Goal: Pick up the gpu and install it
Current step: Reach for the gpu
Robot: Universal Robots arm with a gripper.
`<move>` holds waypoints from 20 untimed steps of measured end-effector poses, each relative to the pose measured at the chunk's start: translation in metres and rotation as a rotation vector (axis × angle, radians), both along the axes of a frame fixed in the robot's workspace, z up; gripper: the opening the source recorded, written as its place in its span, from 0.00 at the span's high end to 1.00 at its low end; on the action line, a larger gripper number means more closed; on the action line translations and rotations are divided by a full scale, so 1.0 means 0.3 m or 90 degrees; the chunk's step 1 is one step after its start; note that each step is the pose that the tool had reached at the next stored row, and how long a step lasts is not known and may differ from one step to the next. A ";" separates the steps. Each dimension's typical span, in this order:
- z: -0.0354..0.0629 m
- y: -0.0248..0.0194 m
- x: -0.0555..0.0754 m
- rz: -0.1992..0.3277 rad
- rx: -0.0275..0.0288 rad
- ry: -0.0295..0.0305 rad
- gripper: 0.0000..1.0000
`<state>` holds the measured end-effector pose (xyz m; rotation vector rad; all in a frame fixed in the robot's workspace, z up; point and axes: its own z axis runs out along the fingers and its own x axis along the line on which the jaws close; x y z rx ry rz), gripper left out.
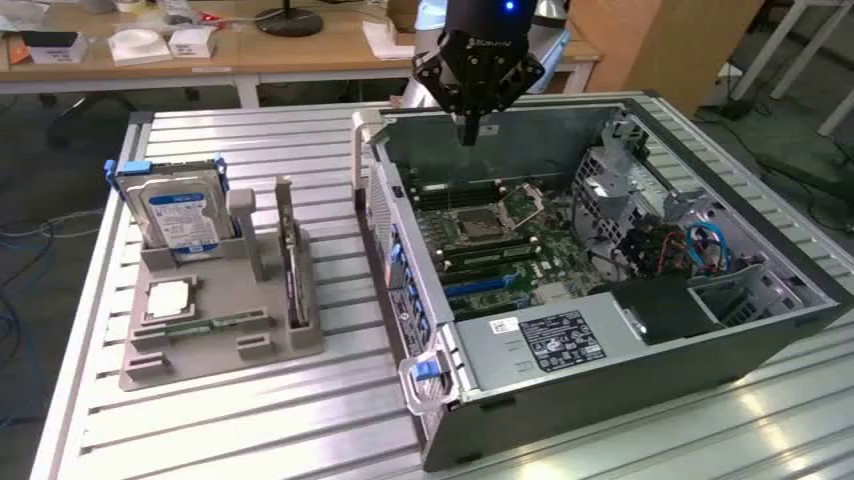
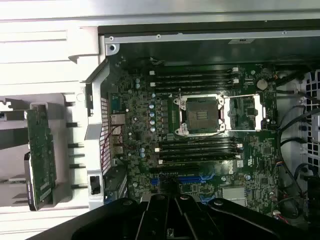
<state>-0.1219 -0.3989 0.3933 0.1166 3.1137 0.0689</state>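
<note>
Pincer [image 1: 470, 135] pressed together, empty, over case [image 1: 601, 390]. I'd say gpu [image 1: 286, 250] in rack [image 1: 200, 350] is stiff, light and fragile; take its top edge.

Table [image 1: 240, 430]: gleaming as ribbed bare metal
Case [image 1: 627, 370]: showing matt dark metal
Holder [image 1: 214, 345]: looking like matt grey plastic

gpu [image 1: 288, 260] face hidden edge-on, arm [image 1: 478, 15] cut off at top edge

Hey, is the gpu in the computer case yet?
No, the gpu stands upright in the gray holder, outside the computer case.
</note>
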 end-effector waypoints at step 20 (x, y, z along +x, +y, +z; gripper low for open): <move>-0.001 0.000 -0.220 0.000 0.0000 0.0000 0.90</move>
